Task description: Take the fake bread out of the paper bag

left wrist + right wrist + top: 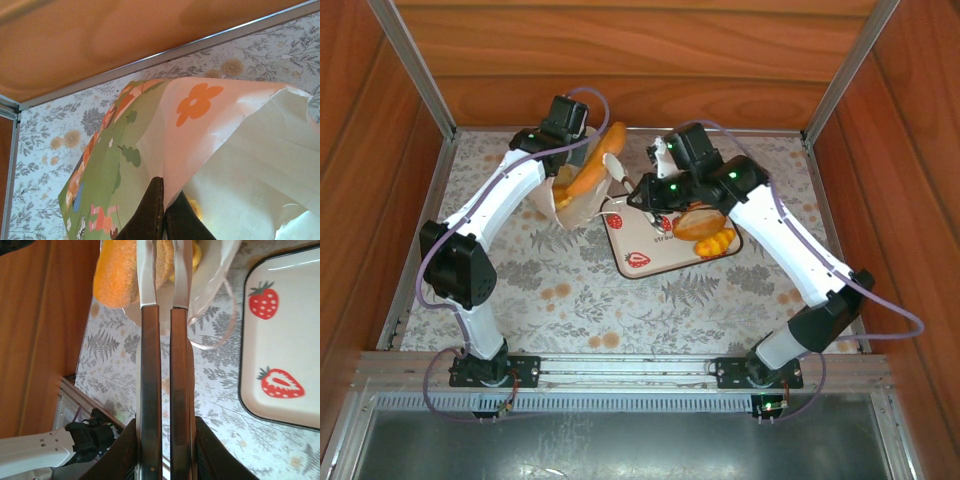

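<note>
The left gripper (pixel 164 212) pinches the paper bag (pixel 240 150) wall, jaws pressed together on the paper, probably to steady it. A baguette (pixel 597 160) pokes from the bag's top. The right gripper (pixel 164 275), its arm stretched in from the bag's right, holds tongs, their tips at the baguette; whether they grip it is unclear. Two breads (pixel 706 228) lie on a tray (pixel 638 266) right of the bag.

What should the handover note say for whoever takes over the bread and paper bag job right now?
Left gripper: shut on the paper bag's edge.
Right gripper: closed on tongs, their tips at an orange bread in the bag's mouth; their grip on it unclear.
Done: two breads lie on the strawberry tray.
Left: that orange bread, plus anything hidden inside the bag.
</note>
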